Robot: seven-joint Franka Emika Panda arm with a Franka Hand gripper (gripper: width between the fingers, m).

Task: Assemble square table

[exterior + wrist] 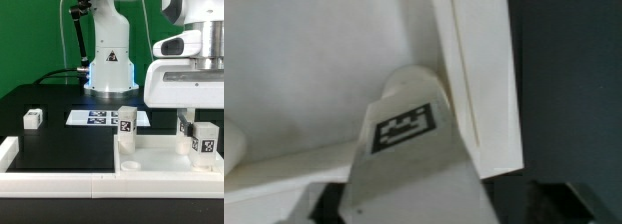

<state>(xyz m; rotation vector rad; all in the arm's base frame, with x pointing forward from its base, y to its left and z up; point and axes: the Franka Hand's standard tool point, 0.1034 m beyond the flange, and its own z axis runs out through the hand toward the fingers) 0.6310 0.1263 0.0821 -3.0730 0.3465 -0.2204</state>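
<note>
Black worktop point(60, 150) carries the white tabletop point(160, 155). One leg point(203, 141) stands upright over the tabletop, close to its rim, between the fingers of the end effector point(197, 132); I cannot tell whether they clamp it. A second leg point(126, 122) stands on the tabletop, near its left rim, and a third point(33, 118) sits well apart from it.

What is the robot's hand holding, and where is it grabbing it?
A small white block leg with a black-and-white tag sits between the fingers of the hand, near its upper end, but whether they grip it cannot be told.
</note>
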